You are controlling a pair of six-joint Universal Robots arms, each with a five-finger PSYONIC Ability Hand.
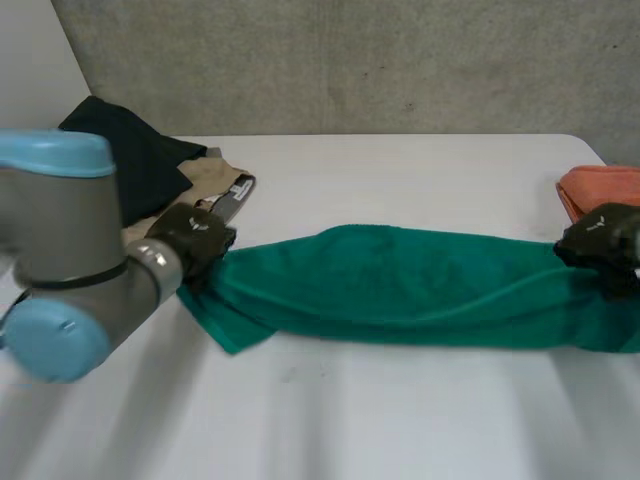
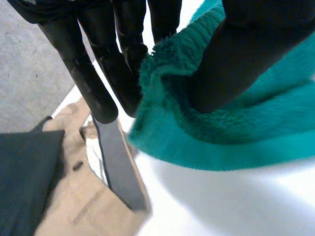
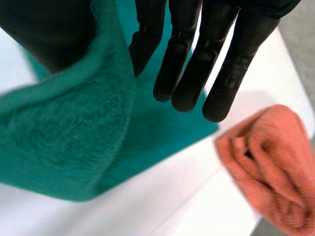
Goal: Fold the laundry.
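Observation:
A green towel lies stretched in a long band across the table, held at both ends. My left hand is at its left end. In the left wrist view the thumb presses the towel's rolled edge against the fingers, so that hand is shut on it. My right hand is at the towel's right end. There a fold of the towel runs between the thumb and the straight fingers, pinched.
A dark garment and a beige one lie at the back left, just beyond my left hand; both show past its fingertips. A crumpled orange cloth sits at the right table edge.

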